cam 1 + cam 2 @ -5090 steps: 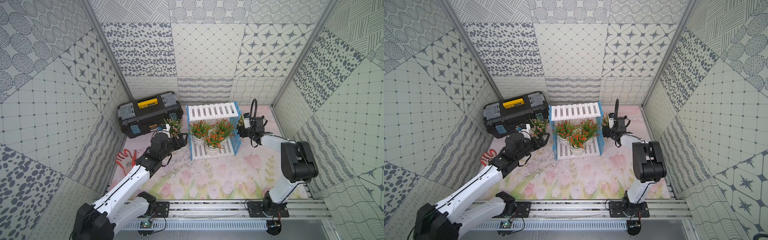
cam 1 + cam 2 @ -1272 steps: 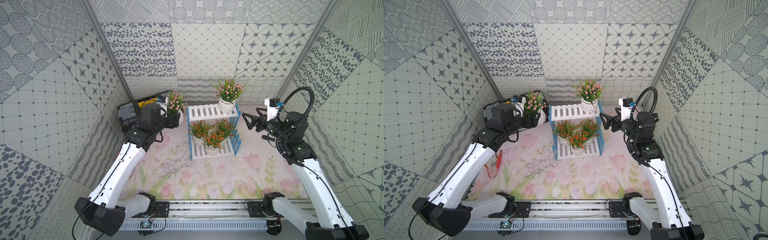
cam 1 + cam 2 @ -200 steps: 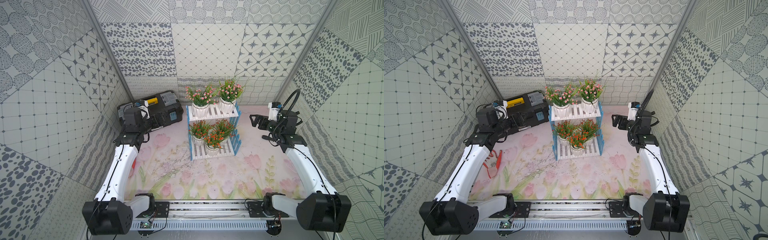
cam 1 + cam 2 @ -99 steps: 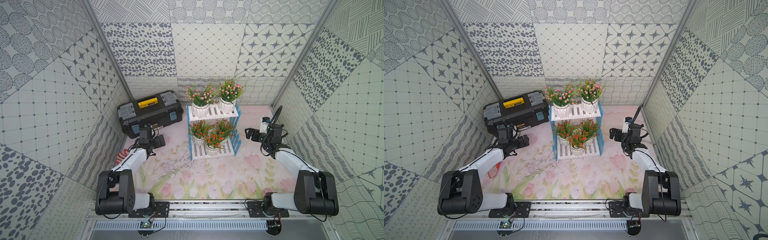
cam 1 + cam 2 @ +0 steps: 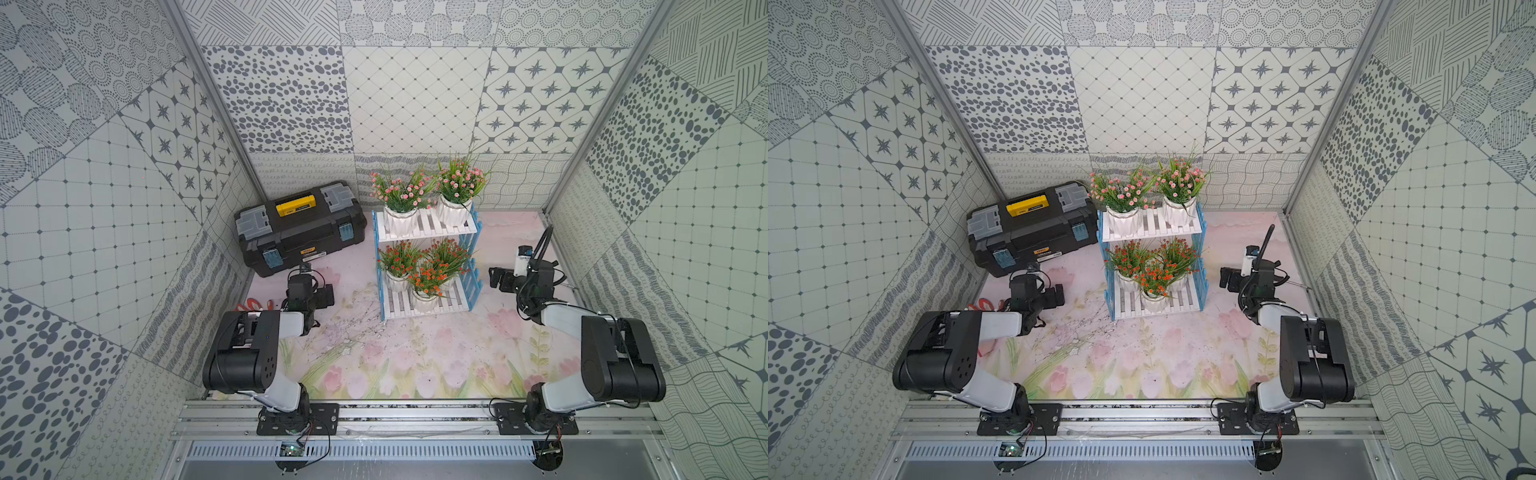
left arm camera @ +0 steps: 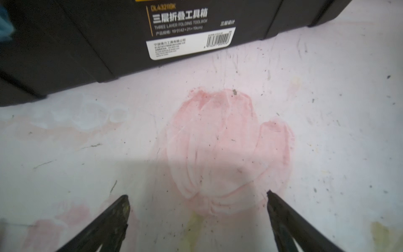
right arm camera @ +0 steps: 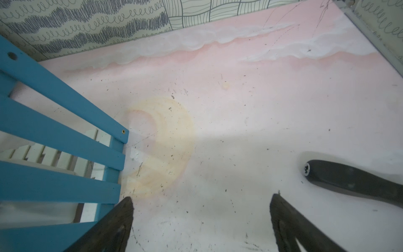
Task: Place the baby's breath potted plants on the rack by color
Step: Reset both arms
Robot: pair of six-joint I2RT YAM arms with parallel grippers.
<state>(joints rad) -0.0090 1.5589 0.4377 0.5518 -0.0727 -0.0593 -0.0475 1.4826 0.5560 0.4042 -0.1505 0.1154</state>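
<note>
The left jaws are standing spread wide with nothing between them. In the left wrist view their dark fingertips (image 6: 122, 209) are framing a faded pink tulip printed on the surface (image 6: 327, 131), and the black toolbox (image 6: 87, 32) is sitting just beyond. The right jaws are likewise gaping wide and holding nothing; their fingertips (image 7: 124, 209) are hanging over the bare surface just beside the rack's (image 7: 54, 135) blue slatted side, and whether they are touching the surface I cannot tell. A black rod-like thing (image 7: 349, 179) is lying on the surface near them.

A label (image 6: 192, 41) is showing on the toolbox front; it is carrying the yellow code "DL4321", whose last characters are blurring out, then the white characters "三层折叠工具箱" and below them "THREE LAYER FOLDING TOOLBOX". A white sticker with a barcode is sitting underneath, its small print too blurred to read.

In both top views the rack (image 5: 432, 226) is standing on the surface to the right of the toolbox (image 5: 299, 226) and is carrying all five baby's breath potted plants. The two pink ones (image 5: 401, 195) (image 5: 459, 183) are sitting side by side on the upper tier, and the three orange-red ones (image 5: 397, 257) (image 5: 446, 253) (image 5: 430, 276) are crowding the lower tier. Both arms are lying folded low, the left arm (image 5: 245, 353) pointing towards the toolbox and the right arm (image 5: 602, 357) towards the rack's side.
</note>
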